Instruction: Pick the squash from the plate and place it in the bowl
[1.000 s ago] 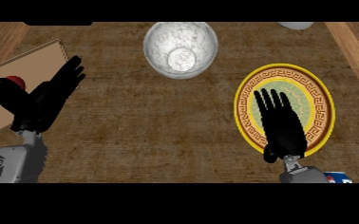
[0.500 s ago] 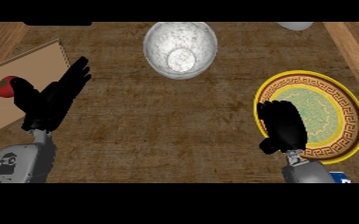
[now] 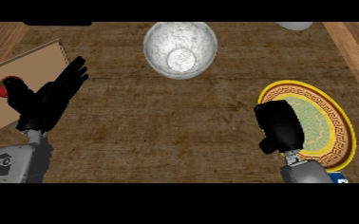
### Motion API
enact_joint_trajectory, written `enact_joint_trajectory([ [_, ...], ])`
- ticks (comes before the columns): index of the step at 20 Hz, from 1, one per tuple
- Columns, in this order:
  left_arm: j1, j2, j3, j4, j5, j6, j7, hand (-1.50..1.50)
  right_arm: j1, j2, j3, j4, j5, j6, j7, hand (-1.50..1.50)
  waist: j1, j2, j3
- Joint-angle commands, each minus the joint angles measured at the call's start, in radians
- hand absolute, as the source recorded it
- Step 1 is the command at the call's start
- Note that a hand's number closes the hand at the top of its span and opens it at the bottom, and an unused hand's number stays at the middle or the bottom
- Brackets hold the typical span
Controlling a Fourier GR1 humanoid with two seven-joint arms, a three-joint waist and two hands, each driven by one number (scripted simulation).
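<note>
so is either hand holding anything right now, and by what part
Cannot tell: the right hand is curled over the plate's left edge, hiding whatever is beneath. The left hand is open, holding nothing.

From my station, the bowl sits at the counter's far side, just left of centre. The plate lies nearer me at the right edge, well apart from the bowl. My right hand is over the plate's left rim, its forearm coming in from the lower edge below it. My left hand rests open at the left, fingers pointing away toward the far side. A flat board lies behind and beside that hand at the left edge, with a small round item on it, partly hidden by the hand. A further rounded object shows at the far right edge. I cannot see the squash.
</note>
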Motion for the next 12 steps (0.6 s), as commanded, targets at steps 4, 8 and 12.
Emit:
enact_joint_trajectory([
  [4,0.032,-0.012,-0.022,-0.034,-0.002,-0.015,-0.010,0.00,-0.185,-0.117,-0.257,0.218,-0.345,0.238,-0.267,1.50,0.037,0.017,0.009],
  [8,-0.039,-0.013,-0.021,-0.019,-0.007,0.006,0.032,0.00,-0.349,-0.233,-0.361,0.430,-0.447,0.317,-0.433,1.50,0.033,0.018,0.010],
  [12,-0.016,0.000,0.001,0.013,-0.007,-0.011,-0.018,0.00,-0.487,-0.332,-0.399,0.561,-0.483,0.353,-0.573,1.50,0.022,0.014,0.008],
])
